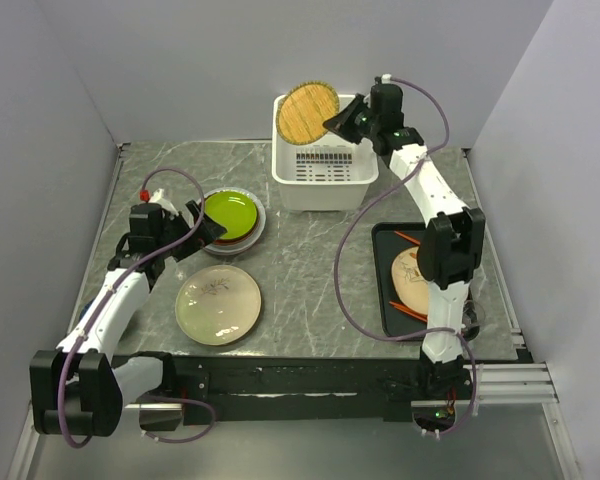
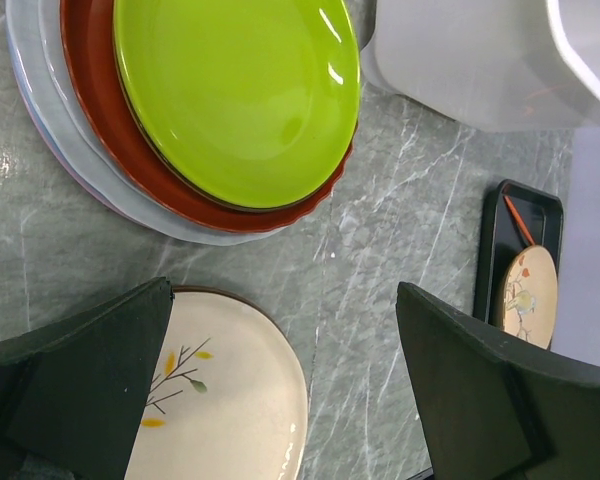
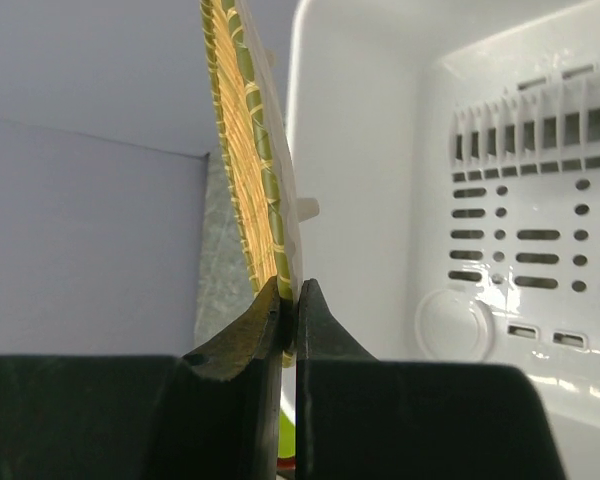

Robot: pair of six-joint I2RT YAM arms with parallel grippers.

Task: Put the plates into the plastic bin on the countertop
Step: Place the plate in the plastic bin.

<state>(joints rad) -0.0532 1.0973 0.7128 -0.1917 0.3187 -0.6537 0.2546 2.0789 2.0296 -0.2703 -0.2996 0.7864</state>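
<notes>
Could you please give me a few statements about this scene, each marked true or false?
1. The right end effector is shut on the woven plate. True.
2. A plate already lies flat inside the bin. False: the visible slotted bottom of the plastic bin is bare.
3. The lime green plate lies on top of the red-brown plate. True.
4. The left arm grips a cream plate. False: the left end effector is open, and the cream plate lies on the countertop.
5. The tray is empty. False: a patterned plate lies on the black tray.
</notes>
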